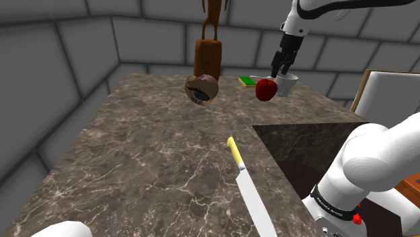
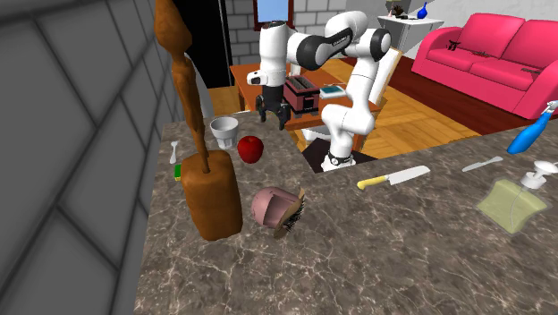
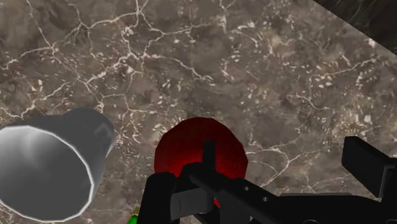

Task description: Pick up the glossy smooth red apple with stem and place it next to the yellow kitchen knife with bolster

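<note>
— From the shoulder view, where's the apple?
— The red apple [image 1: 266, 89] sits on the marbled surface [image 1: 155, 155], just beside a white cup [image 1: 288, 82], well apart from the yellow-handled knife [image 1: 246, 185].
— And the second exterior view?
— The jaws hang just above apple and cup, spread, touching neither.
— The wrist view?
— The jaws stand wide apart, and the apple lies below them, unheld.

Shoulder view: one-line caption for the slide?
Open gripper hovers over the red apple beside a white cup; yellow-handled knife lies nearer the camera on the marbled counter.
</note>
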Controlling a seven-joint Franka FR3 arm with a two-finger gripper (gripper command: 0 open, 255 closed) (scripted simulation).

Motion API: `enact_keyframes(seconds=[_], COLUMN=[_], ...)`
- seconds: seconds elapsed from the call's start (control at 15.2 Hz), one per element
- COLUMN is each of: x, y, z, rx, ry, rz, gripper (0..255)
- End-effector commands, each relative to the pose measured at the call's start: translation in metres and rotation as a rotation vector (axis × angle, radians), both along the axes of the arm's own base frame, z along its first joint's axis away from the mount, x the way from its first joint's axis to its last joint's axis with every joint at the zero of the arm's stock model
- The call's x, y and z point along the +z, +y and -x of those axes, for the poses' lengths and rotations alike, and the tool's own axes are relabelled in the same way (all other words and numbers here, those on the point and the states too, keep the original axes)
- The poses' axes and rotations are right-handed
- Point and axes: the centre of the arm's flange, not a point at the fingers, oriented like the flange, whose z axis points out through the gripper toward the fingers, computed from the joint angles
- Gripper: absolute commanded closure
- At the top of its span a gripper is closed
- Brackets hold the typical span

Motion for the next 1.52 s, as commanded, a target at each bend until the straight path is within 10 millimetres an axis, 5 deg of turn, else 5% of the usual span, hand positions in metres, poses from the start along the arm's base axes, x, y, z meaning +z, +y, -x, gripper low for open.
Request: enact_keyframes(seconds=[0.0,0.26,0.79,1.32,1.39,1.45], x=[0.001,-0.002,-0.042,-0.042,-0.042,-0.042], y=[-0.026,-0.069,-0.07,-0.07,-0.07,-0.07], z=[-0.009,-0.036,-0.043,-0.043,-0.043,-0.043], rx=[0.025,0.07,0.072,0.072,0.072,0.072], ry=[-0.025,-0.073,-0.075,-0.075,-0.075,-0.075], rz=[-0.003,-0.012,-0.013,-0.013,-0.013,-0.013], gripper=[0,0,0,0,255,255])
